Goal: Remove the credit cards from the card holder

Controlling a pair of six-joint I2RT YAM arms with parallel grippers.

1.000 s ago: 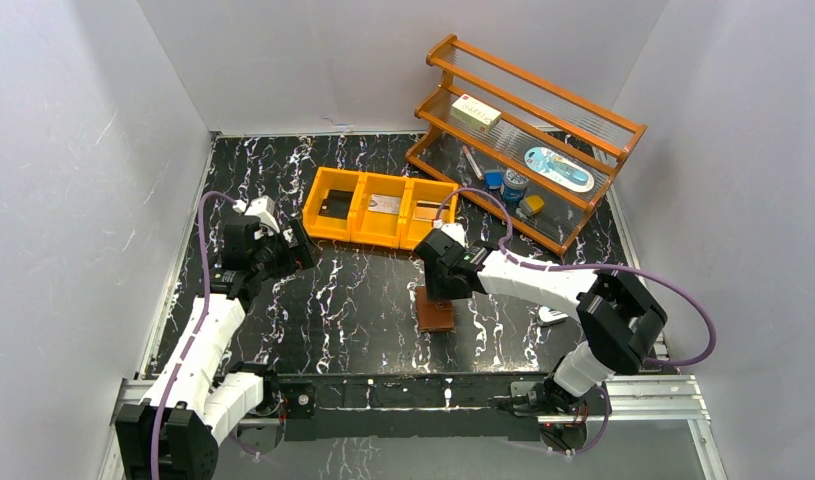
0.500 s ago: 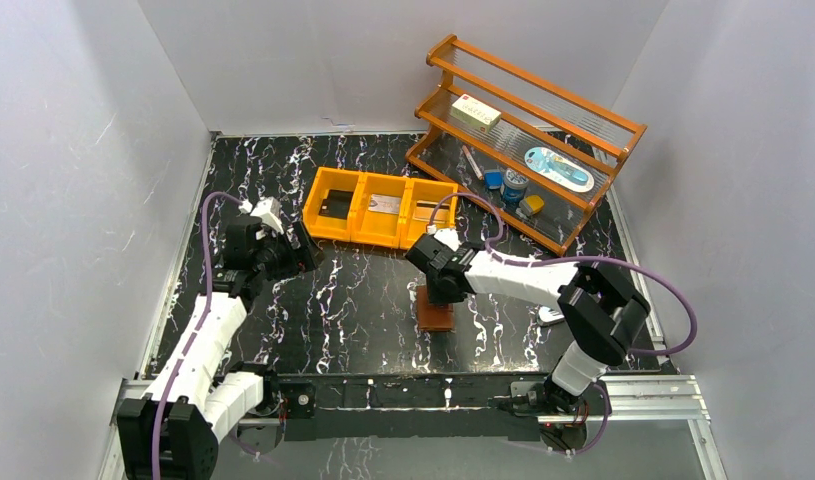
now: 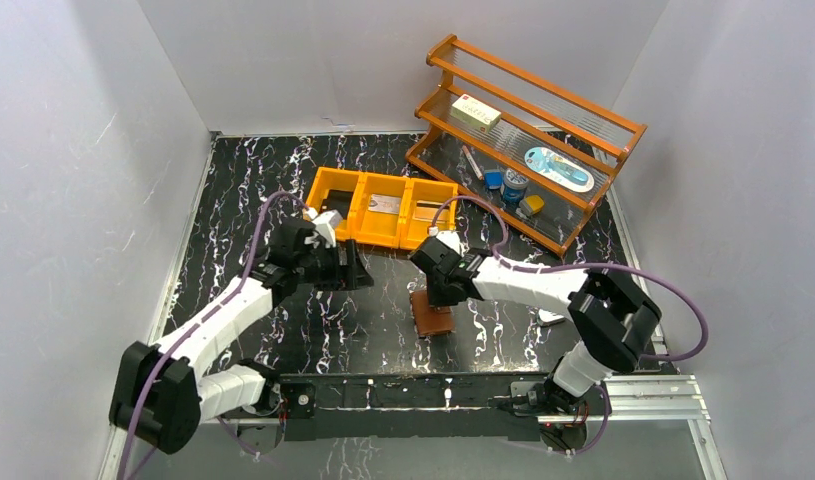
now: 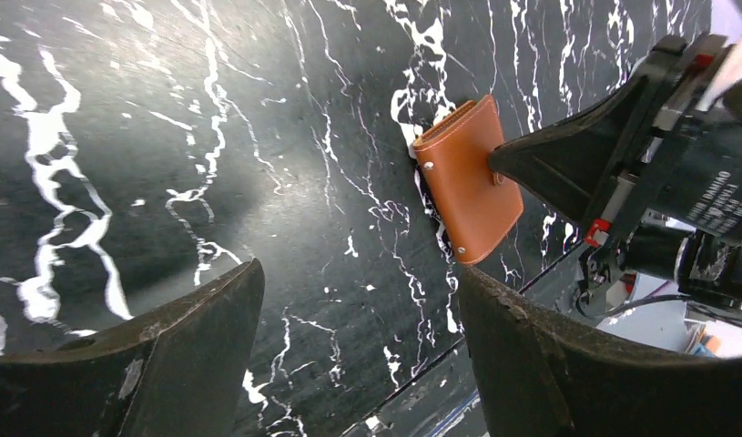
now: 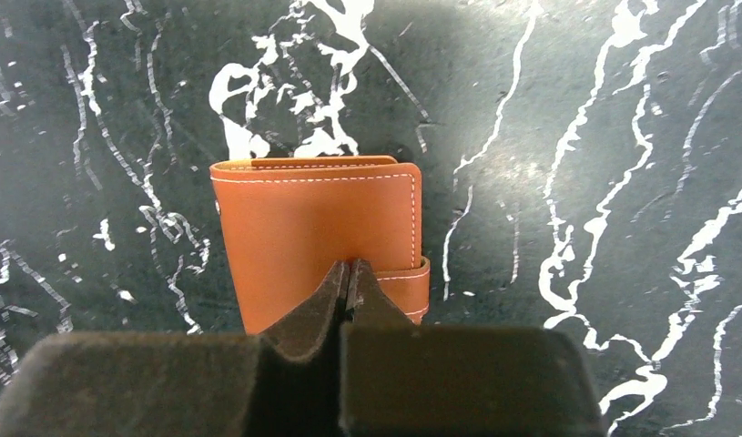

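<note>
The card holder (image 3: pixel 433 313) is a brown leather wallet, lying closed and flat near the table's front centre, also seen in the left wrist view (image 4: pixel 467 177) and the right wrist view (image 5: pixel 317 218). My right gripper (image 3: pixel 439 296) (image 5: pixel 350 266) is shut, its tips together against the holder's cover beside the snap tab, with nothing between them. My left gripper (image 3: pixel 357 272) (image 4: pixel 358 273) stands open above bare table, left of the holder. Credit cards lie in the orange bin: a dark one (image 3: pixel 333 208), a silvery one (image 3: pixel 386 203) and a tan one (image 3: pixel 430 212). Any cards inside the holder are hidden.
The orange three-compartment bin (image 3: pixel 355 232) sits behind the grippers. An orange wooden rack (image 3: pixel 528 140) with small items stands at the back right. A white-and-blue piece (image 3: pixel 553 317) lies by the right arm. White walls enclose the black marble table.
My left arm has swung right toward the table's centre and narrowed its jaws a little. The right gripper has shut over the card holder, which shifted slightly.
</note>
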